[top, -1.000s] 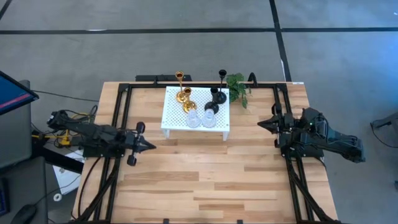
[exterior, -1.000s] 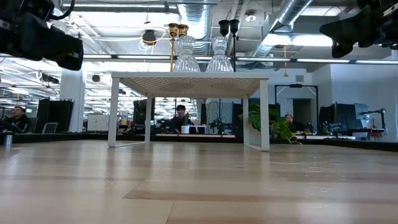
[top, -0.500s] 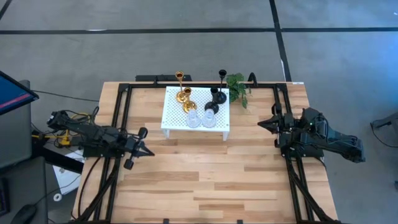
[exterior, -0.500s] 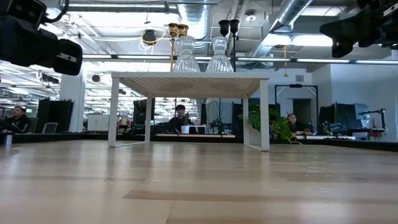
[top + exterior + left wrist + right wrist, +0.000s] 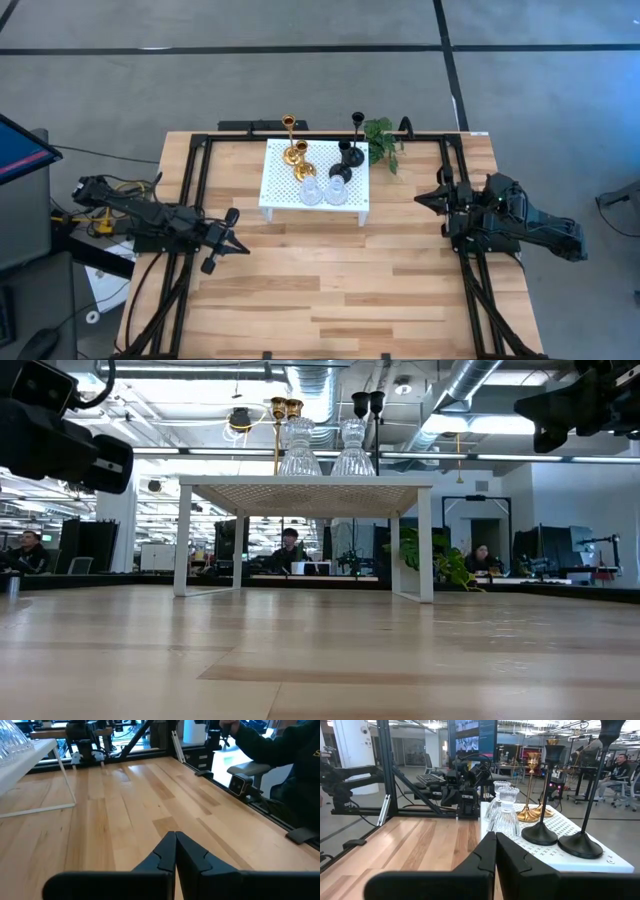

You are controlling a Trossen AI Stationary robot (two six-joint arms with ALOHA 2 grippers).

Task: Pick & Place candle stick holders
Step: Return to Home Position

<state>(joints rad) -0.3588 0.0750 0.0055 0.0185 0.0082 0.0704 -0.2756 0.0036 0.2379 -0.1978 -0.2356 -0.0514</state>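
Several candle stick holders stand on their round bases on a white perforated stand at the table's far middle. Two are gold, two black and two clear glass. The right wrist view shows the glass ones, the gold ones and the black ones. My left gripper is shut and empty over the table's left side, near-left of the stand. My right gripper is shut and empty at the right side, level with the stand. Both touch nothing.
A small green plant stands beside the stand's far right corner. Black frame rails run along the table's left, right and far sides. Bare wood lies between the arms and the near edge. People sit in the room beyond.
My left gripper has swung its tip toward the table's near edge and sunk a little, staying shut. The holders and the stand have kept their places.
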